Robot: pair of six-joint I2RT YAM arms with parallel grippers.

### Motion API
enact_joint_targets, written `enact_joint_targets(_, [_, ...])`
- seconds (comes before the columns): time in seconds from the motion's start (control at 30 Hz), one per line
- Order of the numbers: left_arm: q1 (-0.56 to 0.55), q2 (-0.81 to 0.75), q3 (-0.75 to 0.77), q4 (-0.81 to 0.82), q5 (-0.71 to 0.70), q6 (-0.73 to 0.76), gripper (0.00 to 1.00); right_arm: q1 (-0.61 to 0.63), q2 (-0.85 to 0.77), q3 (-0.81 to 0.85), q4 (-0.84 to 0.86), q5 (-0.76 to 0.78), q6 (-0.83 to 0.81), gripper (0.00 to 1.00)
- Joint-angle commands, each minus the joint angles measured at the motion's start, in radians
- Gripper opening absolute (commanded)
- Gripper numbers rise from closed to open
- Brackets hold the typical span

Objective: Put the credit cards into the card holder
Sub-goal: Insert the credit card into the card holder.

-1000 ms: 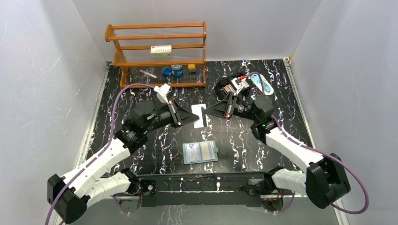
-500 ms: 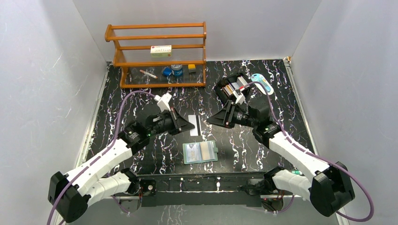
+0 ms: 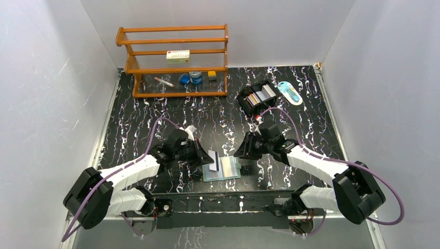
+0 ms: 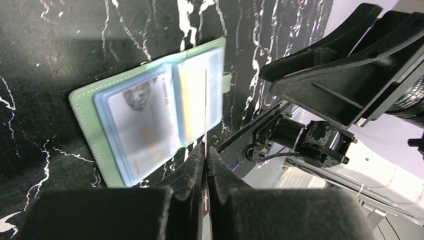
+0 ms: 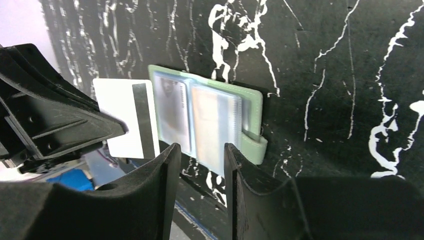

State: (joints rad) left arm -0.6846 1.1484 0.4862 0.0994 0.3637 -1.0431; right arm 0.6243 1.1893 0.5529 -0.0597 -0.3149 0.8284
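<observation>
The teal-green card holder [image 3: 223, 169] lies open near the table's front edge, with cards showing in its clear pockets [image 4: 150, 112]. My left gripper [image 3: 205, 158] is shut on a white credit card with a black stripe [image 5: 127, 118]. It holds the card tilted over the holder's left part. The card shows edge-on in the left wrist view [image 4: 205, 105]. My right gripper [image 3: 242, 151] is open and empty, just right of the holder and low over its tab side [image 5: 252, 145]. Its jaws stand apart in the right wrist view [image 5: 202, 149].
A black compartmented box [image 3: 257, 97] with more cards stands at the back right, with a blue-white item [image 3: 288, 92] beside it. A wooden rack [image 3: 174, 59] with small items stands at the back left. The table's front edge runs just below the holder.
Both arms have moved from the table's middle down to the card holder. My left gripper has carried the white card there and tilted it. My right gripper has come away from the card.
</observation>
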Motion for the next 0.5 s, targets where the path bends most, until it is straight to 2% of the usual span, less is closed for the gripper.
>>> enact_joint_targets(0.0, [-0.001,0.029,-0.05,0.142,0.059,-0.033,0.0,0.021,0.04,-0.007,0.012,0.07,-0.055,0.45])
enact_joint_targets(0.2, [-0.003,0.082,-0.087,0.229,0.086,-0.043,0.0,0.057,0.121,-0.009,0.046,0.06,-0.066,0.46])
enact_joint_targets(0.37, [-0.001,0.094,-0.112,0.249,0.084,-0.031,0.0,0.112,0.154,0.0,0.022,0.109,-0.07,0.48])
enact_joint_targets(0.47, [-0.002,0.113,-0.139,0.283,0.084,-0.036,0.0,0.144,0.157,-0.016,0.026,0.146,-0.047,0.46])
